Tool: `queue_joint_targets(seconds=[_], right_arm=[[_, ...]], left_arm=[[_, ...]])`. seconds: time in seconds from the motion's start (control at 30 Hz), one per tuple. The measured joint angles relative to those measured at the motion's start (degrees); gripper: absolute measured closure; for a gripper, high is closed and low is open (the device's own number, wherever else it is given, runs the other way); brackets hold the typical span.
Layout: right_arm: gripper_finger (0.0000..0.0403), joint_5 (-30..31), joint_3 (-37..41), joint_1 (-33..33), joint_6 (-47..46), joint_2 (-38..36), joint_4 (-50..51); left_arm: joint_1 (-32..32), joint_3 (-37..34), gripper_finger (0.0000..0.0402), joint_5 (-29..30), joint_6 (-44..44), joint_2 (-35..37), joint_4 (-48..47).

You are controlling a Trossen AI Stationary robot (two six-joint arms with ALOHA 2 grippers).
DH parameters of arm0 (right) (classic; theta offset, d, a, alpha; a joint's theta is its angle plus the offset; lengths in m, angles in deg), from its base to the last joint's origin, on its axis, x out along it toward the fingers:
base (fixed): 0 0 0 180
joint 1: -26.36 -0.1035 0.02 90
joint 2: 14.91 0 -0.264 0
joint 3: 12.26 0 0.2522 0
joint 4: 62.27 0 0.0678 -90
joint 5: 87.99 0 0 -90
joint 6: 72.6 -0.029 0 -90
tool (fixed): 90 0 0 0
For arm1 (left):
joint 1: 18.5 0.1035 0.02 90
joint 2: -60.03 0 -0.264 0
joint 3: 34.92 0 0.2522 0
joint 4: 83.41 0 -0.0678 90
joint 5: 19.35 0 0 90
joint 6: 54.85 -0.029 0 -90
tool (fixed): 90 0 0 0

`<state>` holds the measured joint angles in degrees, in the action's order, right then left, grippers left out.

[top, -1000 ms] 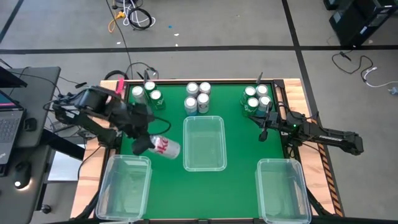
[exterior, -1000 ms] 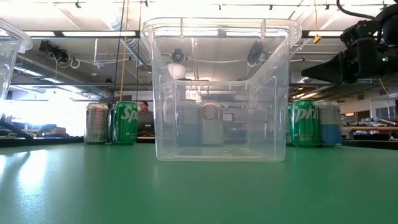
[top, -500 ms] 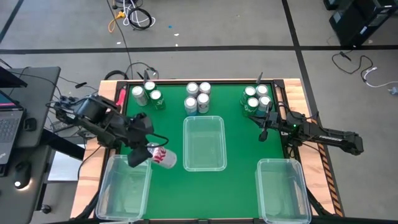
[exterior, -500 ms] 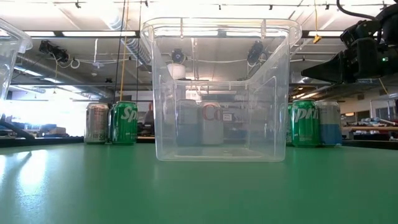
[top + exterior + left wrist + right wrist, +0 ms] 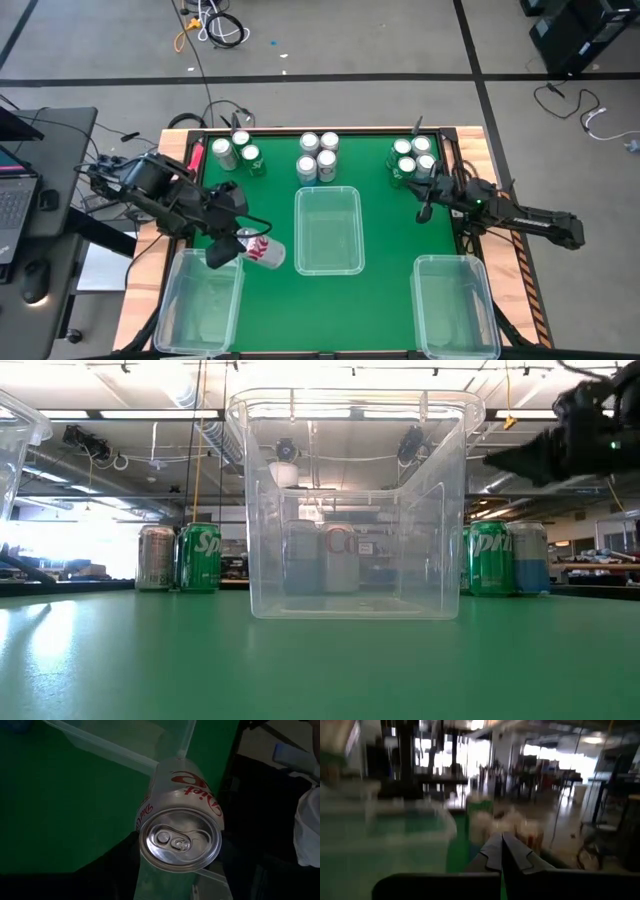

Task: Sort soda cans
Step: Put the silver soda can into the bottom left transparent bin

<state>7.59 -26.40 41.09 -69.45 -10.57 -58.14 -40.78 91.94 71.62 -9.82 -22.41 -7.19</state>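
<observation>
Silver can (image 5: 258,251), clamped sideways in the left gripper (image 5: 236,248), is over the table just right of the left bin (image 5: 200,300); it should clear the rim before release. Right gripper (image 5: 424,203), fingers pressed together, is rising.

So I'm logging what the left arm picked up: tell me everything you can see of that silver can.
The silver can is a white-silver drink can with red lettering and a shiny top whose pull tab is unopened. It is held tipped on its side in the left gripper, above the green table by the near-left bin's far corner, its body pointing toward the middle bin. Only the fingers appear to touch it.
</observation>
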Motion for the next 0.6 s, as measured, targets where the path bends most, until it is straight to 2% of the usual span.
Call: queue_joint_targets(seconds=[0.3, 0.47, 0.6], right_arm=[[0.0402, -1.5, 0.0, -0.1, -15.1, 0.0, -14.4], [0.0402, -2.7, 0.0, -0.1, -19.2, 0.1, -14.4], [0.0402, -4.9, 0.0, -0.1, -21.5, 0.2, -12.9]], left_arm=[[0.3, 0.0, 0.0173, 0.5, -6.7, -4.4, 0.1], [0.5, 0.0, 0.0173, 0.6, -11.6, -9.1, 0.1], [0.5, 0.0, 0.0173, -1.9, -13.1, -13.2, 0.2]])
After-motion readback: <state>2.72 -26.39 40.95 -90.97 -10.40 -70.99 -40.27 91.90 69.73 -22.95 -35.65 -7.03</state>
